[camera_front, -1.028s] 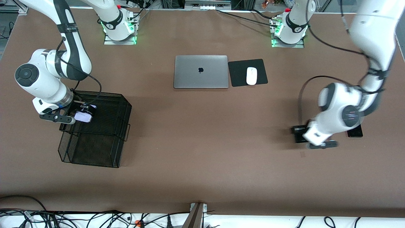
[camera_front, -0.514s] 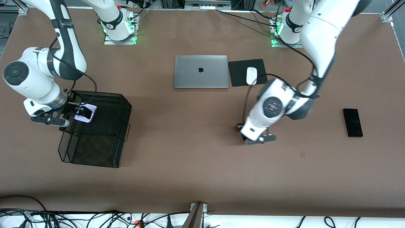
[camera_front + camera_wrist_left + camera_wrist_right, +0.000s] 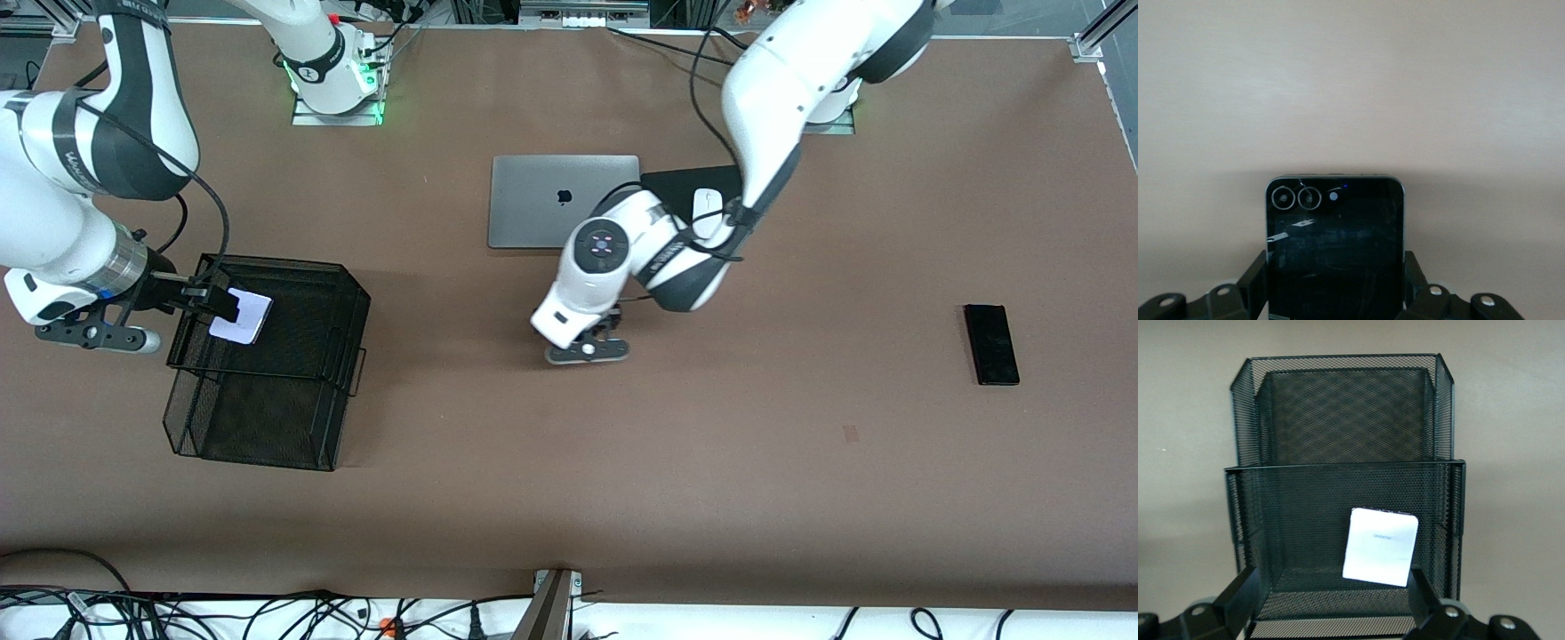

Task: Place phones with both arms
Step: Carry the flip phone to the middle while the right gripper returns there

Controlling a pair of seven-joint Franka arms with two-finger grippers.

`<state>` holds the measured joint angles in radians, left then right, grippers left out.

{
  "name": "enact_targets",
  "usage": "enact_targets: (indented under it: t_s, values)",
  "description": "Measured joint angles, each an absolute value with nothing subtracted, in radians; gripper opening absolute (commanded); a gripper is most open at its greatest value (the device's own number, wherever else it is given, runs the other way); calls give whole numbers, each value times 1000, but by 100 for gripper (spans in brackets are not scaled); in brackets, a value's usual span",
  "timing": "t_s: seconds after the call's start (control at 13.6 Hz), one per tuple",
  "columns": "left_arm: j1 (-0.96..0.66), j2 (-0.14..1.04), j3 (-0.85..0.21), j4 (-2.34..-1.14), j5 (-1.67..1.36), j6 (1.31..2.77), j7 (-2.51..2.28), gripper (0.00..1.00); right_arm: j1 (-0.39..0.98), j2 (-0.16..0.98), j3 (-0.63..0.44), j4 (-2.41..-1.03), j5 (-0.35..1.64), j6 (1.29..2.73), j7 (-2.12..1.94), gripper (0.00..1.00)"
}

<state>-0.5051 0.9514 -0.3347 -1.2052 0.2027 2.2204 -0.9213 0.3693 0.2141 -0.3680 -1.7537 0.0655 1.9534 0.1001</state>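
A: Front view? 
B: Right gripper (image 3: pixel 209 302), fingers apart, at the black wire-mesh basket (image 3: pixel 293 418) where the pale lilac-white squarish phone (image 3: pixel 241 316) lies; long black rectangular phone (image 3: pixel 991 344) toward the left arm's end.

A: Left wrist? 
B: Left gripper (image 3: pixel 1335 283) clamps the small black squarish phone (image 3: pixel 1335 247) above bare table.

A: Right wrist? 
B: Spread fingers (image 3: pixel 1238 593) flank the pale phone.

Open brown table (image 3: pixel 498 444) spans the front half. Obstacles: black mesh basket (image 3: pixel 267 418) toward the right arm's end, laptop (image 3: pixel 542 191) mid-table, 1 long black phone (image 3: pixel 991 343).
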Motion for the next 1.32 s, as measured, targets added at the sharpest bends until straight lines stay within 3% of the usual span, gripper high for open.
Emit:
enact_targets:
  t_s: [0.29,0.66,0.73,0.81,1.1,1.32]
  values:
    - [-627,1049,-225,-1054,203,2235,-920,0,369,215,-364,-1750,67,1948,100,99]
    - [-723,1120,-166,-1020,203,2274,-947,0,370,215,-352,-1742,67,1947,100,99]
    - [-724,1122,-164,-1016,203,2274,-947,31,370,215,-352,-1739,67,1947,100,99]
    - [-724,1122,-163,-1014,203,2274,-947,99,370,215,-352,-1737,67,1946,100,99]
    - [-725,1122,-153,-1003,203,2274,-987,100,372,214,-344,-1680,67,1849,100,99]
    - [-709,1108,-145,-964,203,2235,-1015,100,372,213,-345,-1582,67,1697,100,99]
